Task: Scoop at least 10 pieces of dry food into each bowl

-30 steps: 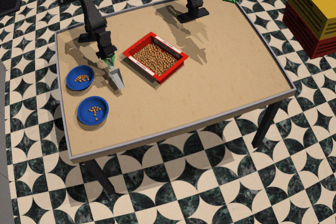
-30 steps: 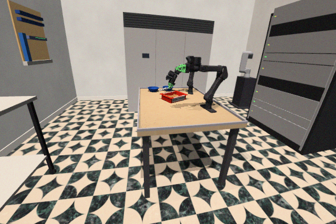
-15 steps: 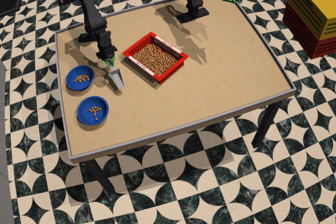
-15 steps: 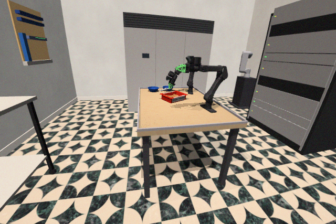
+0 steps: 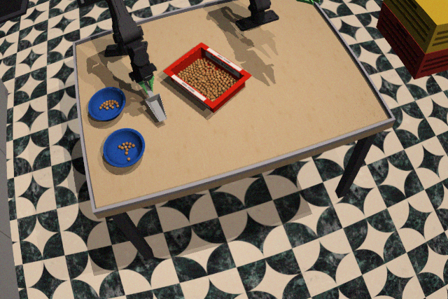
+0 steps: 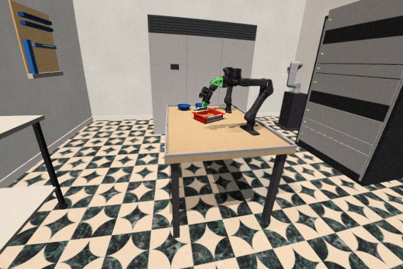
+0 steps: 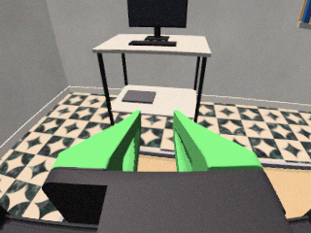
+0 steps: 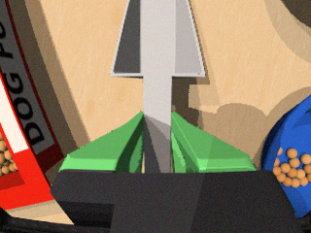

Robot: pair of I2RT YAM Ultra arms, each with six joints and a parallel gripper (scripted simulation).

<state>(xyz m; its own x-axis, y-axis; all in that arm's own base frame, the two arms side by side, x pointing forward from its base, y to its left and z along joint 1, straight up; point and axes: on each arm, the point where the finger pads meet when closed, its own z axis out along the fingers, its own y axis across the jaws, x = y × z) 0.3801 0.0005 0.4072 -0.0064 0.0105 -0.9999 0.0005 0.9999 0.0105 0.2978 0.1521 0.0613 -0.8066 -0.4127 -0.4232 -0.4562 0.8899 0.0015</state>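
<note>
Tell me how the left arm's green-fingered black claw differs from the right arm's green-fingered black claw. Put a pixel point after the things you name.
The left claw (image 5: 316, 1) (image 6: 211, 81) (image 7: 156, 116) holds nothing, fingers parted; the right claw (image 5: 148, 92) (image 6: 204, 108) (image 8: 157, 117) grips the grey scoop (image 5: 156, 108) (image 6: 196, 109) (image 8: 157, 49) by its handle. The left claw is high; the right claw is low, pointing downward. Both have two tapered fingers.

Box (image 5: 229, 98) (image 6: 199, 118) (image 8: 35, 191) red; bowls blue; scoop (image 5: 156, 108) (image 8: 156, 49) grey; floor (image 5: 253, 252) (image 6: 130, 213) (image 7: 44, 133) cream-and-dark-green, circle-patterned.
</note>
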